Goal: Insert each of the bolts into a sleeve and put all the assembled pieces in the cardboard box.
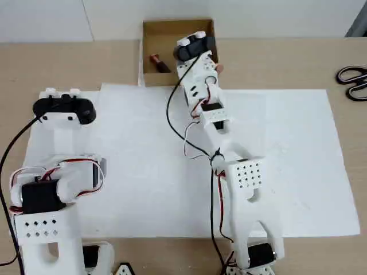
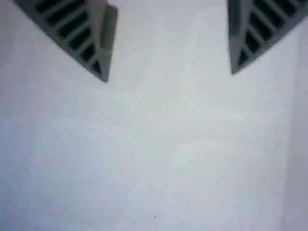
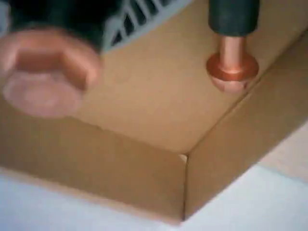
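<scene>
The cardboard box [image 1: 148, 34] stands at the table's far edge. One assembled piece [image 1: 159, 63], a copper bolt in a dark sleeve, lies inside near its left wall; the right wrist view shows that piece [image 3: 233, 43] with its bolt head against a box wall [image 3: 120, 168]. My right gripper [image 1: 198, 47] hangs over the box's right side, shut on a second bolt-and-sleeve piece whose copper head [image 1: 219, 67] [image 3: 43, 77] sticks out sideways. My left gripper [image 1: 60, 106] [image 2: 168, 72] is open over the white paper, with nothing between its fingers [image 2: 94, 43].
A large white paper sheet [image 1: 143, 172] covers most of the table. A pair of scissors [image 1: 352, 80] lies at the far right on the bare wood. Both arm bases stand at the near edge.
</scene>
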Robot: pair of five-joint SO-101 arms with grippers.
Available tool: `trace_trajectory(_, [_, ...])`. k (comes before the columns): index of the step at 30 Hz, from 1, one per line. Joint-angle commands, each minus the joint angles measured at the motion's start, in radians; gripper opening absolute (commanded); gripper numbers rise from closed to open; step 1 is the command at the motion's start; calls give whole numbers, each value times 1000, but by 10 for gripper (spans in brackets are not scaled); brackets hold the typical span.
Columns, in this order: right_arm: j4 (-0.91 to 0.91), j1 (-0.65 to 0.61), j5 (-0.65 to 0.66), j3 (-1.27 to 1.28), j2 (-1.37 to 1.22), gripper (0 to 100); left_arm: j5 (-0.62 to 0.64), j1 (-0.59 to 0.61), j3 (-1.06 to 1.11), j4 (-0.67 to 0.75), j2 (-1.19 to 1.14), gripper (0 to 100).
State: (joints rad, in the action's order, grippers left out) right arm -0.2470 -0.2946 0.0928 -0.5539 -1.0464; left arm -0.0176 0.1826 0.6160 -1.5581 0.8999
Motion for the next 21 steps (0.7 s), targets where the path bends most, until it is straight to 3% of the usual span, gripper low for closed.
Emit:
trace_trajectory(1, [22, 2, 14, -95, 15, 29, -3, 3, -45, 3, 17, 153])
trace_trajectory(7, [91, 2, 14, -97, 21, 214, -2, 0, -45, 3, 17, 153])
trace_trajectory(15, [96, 19, 14, -98, 94, 199, -5, 3, -45, -2, 17, 153])
trace_trajectory(21, [225, 50, 9, -98, 236, 199, -5, 2, -64, 2, 18, 153])
